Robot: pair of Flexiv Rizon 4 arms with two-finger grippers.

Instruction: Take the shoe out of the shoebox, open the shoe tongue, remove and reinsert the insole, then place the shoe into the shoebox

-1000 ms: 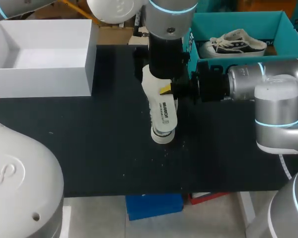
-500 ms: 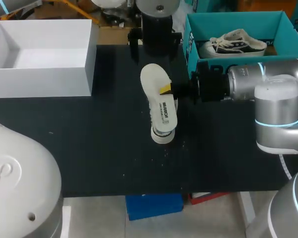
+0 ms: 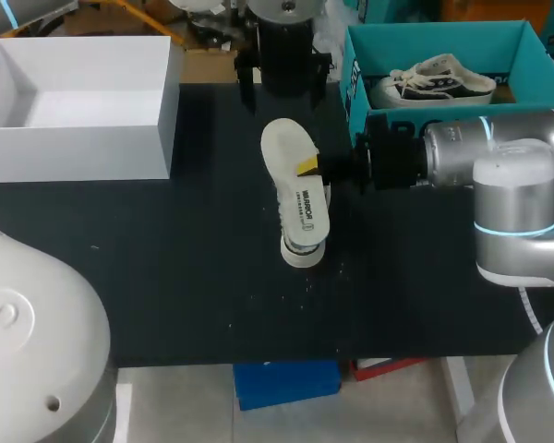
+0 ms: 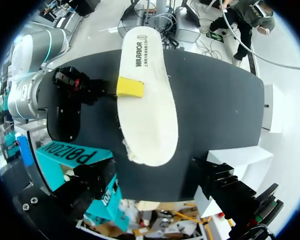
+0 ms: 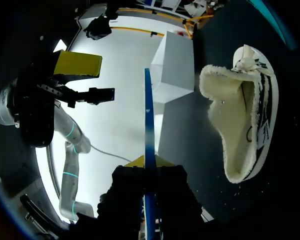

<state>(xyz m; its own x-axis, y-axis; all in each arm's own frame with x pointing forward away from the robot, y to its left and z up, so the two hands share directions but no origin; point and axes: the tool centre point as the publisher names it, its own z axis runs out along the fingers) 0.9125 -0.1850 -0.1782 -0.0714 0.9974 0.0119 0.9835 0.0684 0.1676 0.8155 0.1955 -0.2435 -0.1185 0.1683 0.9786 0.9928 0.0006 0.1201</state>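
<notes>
A white insole [image 3: 294, 175] hangs over the black table, pinched at its edge by my right gripper [image 3: 312, 167], which comes in from the right and is shut on it. In the right wrist view the insole [image 5: 148, 115] shows edge-on as a thin blue line rising from between the yellow tips [image 5: 146, 162]. The white shoe [image 5: 242, 115] stands on its sole beneath it, its fleece lining showing; in the head view the shoe [image 3: 303, 247] peeks out under the insole. My left gripper [image 3: 282, 57] is open and empty at the table's far edge, looking down on the insole [image 4: 147, 100].
The teal shoebox [image 3: 434, 32] stands at the back right with another white shoe [image 3: 434, 81] inside. An open white box [image 3: 157, 111] occupies the back left. Black table surface [image 3: 166, 258] lies in front of and to the left of the shoe.
My left arm has drawn back from over the insole to the table's far edge, its gripper open. The right gripper, insole and shoe have stayed in place.
</notes>
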